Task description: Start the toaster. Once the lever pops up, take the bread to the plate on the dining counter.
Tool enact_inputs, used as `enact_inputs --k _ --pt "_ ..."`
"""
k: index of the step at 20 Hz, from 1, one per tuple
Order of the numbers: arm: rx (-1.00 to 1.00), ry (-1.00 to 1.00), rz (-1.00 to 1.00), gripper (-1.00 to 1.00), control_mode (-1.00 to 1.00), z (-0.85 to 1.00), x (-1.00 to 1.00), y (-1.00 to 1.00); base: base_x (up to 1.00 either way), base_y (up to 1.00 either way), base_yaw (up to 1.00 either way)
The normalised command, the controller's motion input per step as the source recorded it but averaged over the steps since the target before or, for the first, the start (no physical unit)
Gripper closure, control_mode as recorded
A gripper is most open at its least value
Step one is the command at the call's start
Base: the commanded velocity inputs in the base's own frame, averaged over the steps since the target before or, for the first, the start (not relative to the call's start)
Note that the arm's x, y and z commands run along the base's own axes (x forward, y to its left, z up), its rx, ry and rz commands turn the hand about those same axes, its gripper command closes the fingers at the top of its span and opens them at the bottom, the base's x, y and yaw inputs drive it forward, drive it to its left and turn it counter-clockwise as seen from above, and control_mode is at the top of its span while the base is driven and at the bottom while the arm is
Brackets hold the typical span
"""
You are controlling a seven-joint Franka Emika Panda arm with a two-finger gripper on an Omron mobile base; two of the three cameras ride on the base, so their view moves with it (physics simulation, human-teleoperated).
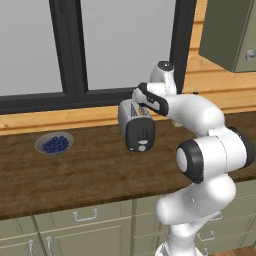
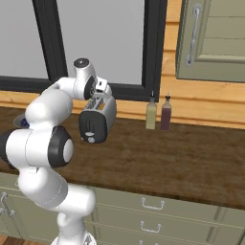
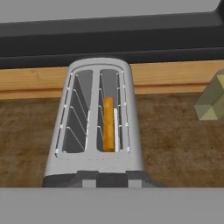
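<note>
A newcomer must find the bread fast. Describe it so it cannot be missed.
On the dark wood worktop under the window stands the silver toaster. The bread is the thin orange-tan slice standing on edge in one of its two slots; the other slot is empty.

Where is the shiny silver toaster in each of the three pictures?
Left base view: the small silver-grey metal toaster with the black end panel stands at centre on the dark wood worktop, below the window.
Right base view: left of centre, beside the white arm.
Hand view: seen from above, at centre, a thin orange-tan bread slice in its right slot.
Shared landmark: the black window frame behind it.
</note>
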Motion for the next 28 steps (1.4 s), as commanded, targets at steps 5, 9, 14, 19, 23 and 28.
enact_inputs --k 5,9,14,19,23,28 --pt "0.0 0.0 0.0 -1.0 -1.0 0.0 0.0 0.0 0.0 0.0 0.0" --pt "0.0 0.0 0.0 -1.0 -1.0 0.0 0.0 0.0 0.0 0.0 0.0" --pt "0.0 0.0 0.0 -1.0 -1.0 0.0 0.0 0.0 0.0 0.0 0.0" --pt "0.0 0.0 0.0 -1.0 -1.0 0.0 0.0 0.0 0.0 0.0 0.0" --pt "0.0 0.0 0.0 -1.0 -1.0 0.0 0.0 0.0 0.0 0.0 0.0" --pt "0.0 0.0 0.0 -1.0 -1.0 0.0 0.0 0.0 0.0 0.0 0.0"
